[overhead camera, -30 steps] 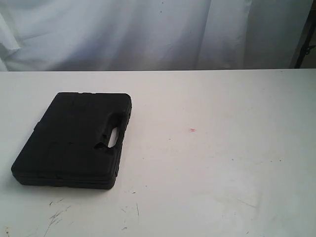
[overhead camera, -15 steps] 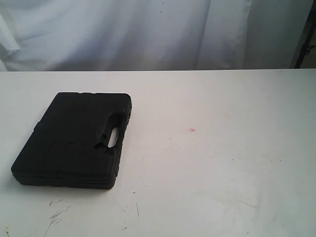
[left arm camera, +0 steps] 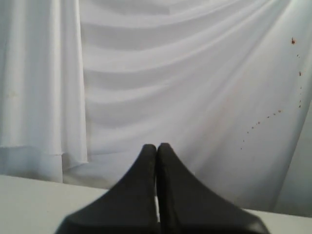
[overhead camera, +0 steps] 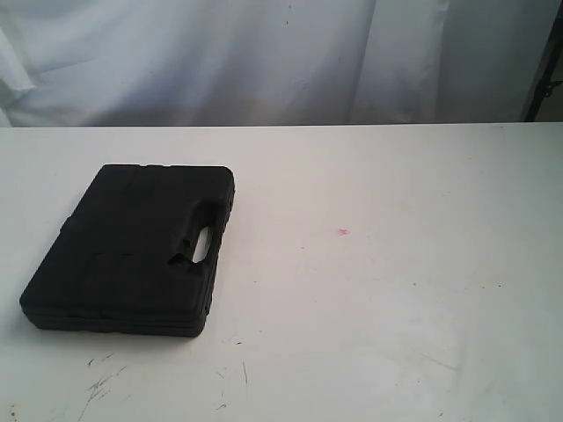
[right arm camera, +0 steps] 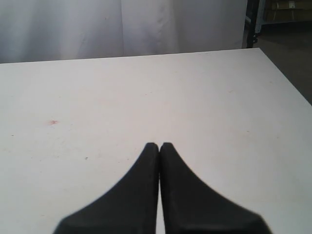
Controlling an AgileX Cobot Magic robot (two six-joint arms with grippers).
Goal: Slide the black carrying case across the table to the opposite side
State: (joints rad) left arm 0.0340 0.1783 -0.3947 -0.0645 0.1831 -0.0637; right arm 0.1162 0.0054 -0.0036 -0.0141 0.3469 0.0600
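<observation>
One flat rectangular matte black moulded plastic case (overhead camera: 132, 251) lies by the left edge of the wide white surface (overhead camera: 413, 299), exactly where it lay a second ago. Nothing has shifted, so the slide looks not yet begun. Neither arm touches it: the left fingers (left arm camera: 146, 180) and right fingers (right arm camera: 146, 180) are pressed together, empty. Toward the right edge only a tiny red spot (overhead camera: 343, 232) marks the surface, and dark scratch marks (overhead camera: 101, 382) line the near edge; neither is an obstacle. White draped cloth (overhead camera: 264, 61) hangs behind.
</observation>
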